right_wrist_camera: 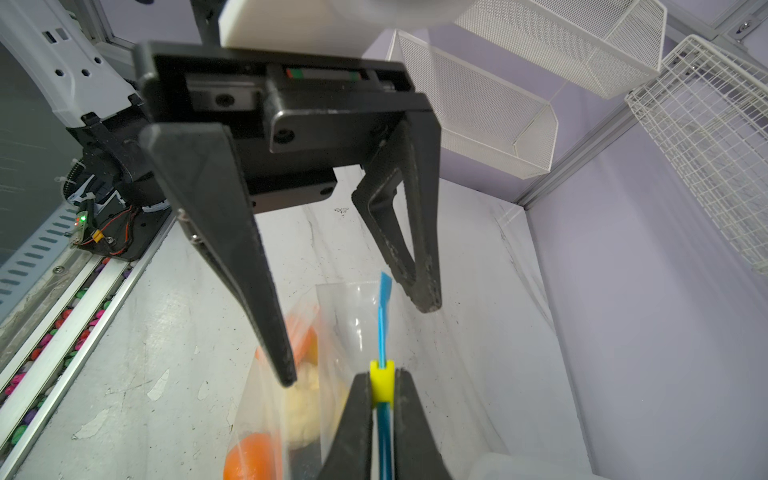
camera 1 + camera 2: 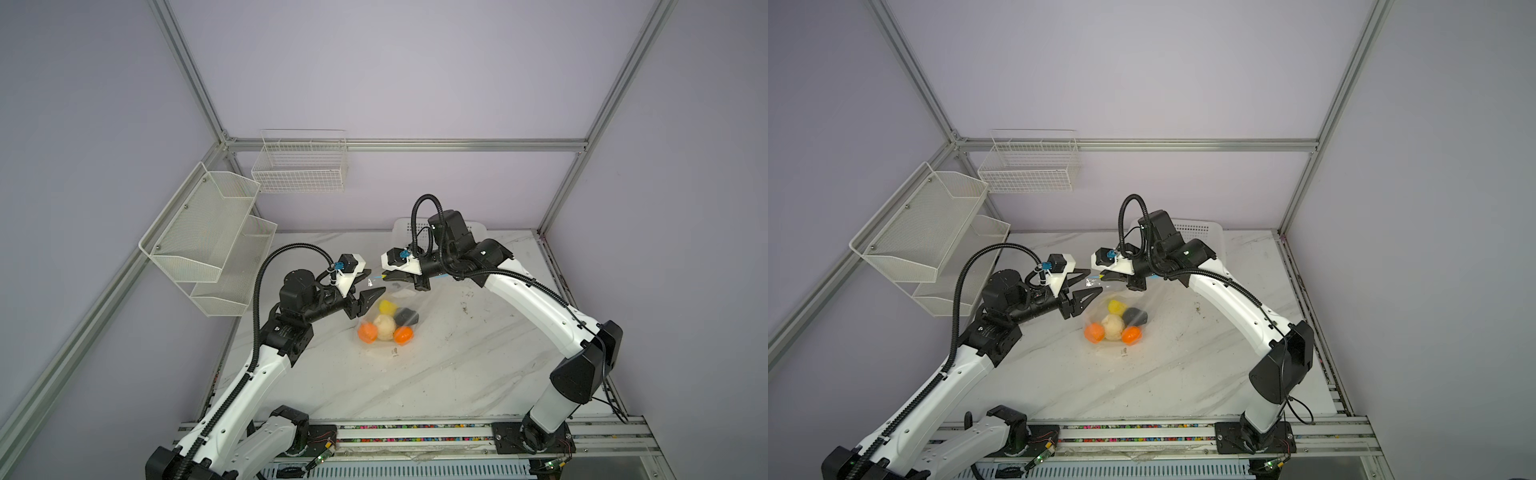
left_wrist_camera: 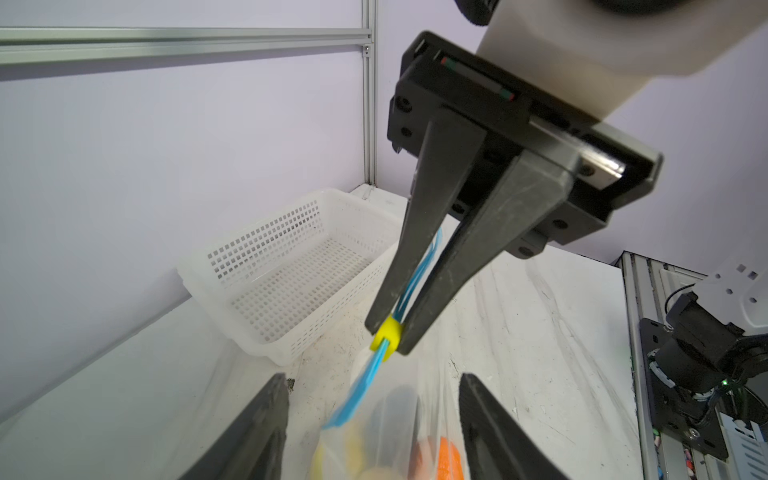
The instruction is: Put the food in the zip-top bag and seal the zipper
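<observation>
One edge aloft: right tool (image 3: 386,332) pinches zipper (image 3: 353,395); left tool (image 1: 357,340) spread nearby.

Table (image 2: 457,374): white marble-pattern top, grey veins, dark scuffs.
Walls (image 2: 415,83): plain lilac, behind the Table and on both its sides.
Frame (image 2: 395,145): aluminium bars, posts rising from the Table's far corners.
Mesh rack (image 2: 199,224): white, two tiers, wall-mounted left of the Table.
Wire basket (image 2: 299,170): white, above the Table's far-left corner.
Light: soft, even.

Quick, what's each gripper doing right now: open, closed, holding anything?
Left gripper: jaws open, holding nothing.
Right gripper: jaws closed on the zipper slider.
</observation>
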Motion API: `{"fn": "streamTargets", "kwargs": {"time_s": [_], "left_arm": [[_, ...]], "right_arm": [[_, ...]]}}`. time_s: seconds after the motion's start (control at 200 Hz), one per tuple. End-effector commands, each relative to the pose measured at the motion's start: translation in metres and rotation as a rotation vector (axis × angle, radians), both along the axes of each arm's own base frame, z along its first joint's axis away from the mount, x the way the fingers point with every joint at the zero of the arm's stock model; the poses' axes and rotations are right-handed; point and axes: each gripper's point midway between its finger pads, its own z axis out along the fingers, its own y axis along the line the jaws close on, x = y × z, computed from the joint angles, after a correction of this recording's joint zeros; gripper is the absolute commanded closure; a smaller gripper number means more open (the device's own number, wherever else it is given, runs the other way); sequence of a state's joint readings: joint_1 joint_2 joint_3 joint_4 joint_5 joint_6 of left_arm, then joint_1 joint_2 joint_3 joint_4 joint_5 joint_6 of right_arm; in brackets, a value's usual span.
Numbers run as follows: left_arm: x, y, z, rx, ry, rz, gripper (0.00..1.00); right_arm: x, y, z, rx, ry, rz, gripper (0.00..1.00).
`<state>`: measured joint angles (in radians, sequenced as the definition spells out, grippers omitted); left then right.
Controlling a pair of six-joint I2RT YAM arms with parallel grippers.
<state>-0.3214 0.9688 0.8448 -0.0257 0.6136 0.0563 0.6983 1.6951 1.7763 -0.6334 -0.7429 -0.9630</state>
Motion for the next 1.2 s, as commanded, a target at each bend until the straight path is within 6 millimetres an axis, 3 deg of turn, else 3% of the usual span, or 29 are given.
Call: {"fn": "streamTargets", "kwargs": {"time_s": [0.0, 0.36, 0.695, 0.915, 1.195], "left_arm": [[-0.011, 0.002, 0.063, -0.052, -0.183, -0.019, 0.38], [-0.015, -0.005, 0.056, -0.042, -0.15, -0.075, 0.77], [-0.014, -0.004, 0.06, -0.059, -0.145, -0.066, 1.0], [-0.014, 0.004, 0.053, -0.05, -0.12, -0.01, 1.0], [-0.01, 0.034, 0.047, -0.031, -0.137, 0.189, 1.0]], "right_arm": [[-0.004, -0.001, 0.0, 0.0, 0.008, 0.032, 0.94], [-0.003, -0.002, 0.003, 0.003, 0.002, 0.027, 0.94], [-0.003, -0.003, 0.002, 0.002, 0.002, 0.024, 0.94], [0.001, -0.004, 0.003, -0.006, -0.01, 0.003, 0.94], [0.004, -0.008, 0.008, -0.007, -0.02, -0.024, 0.94]]}}
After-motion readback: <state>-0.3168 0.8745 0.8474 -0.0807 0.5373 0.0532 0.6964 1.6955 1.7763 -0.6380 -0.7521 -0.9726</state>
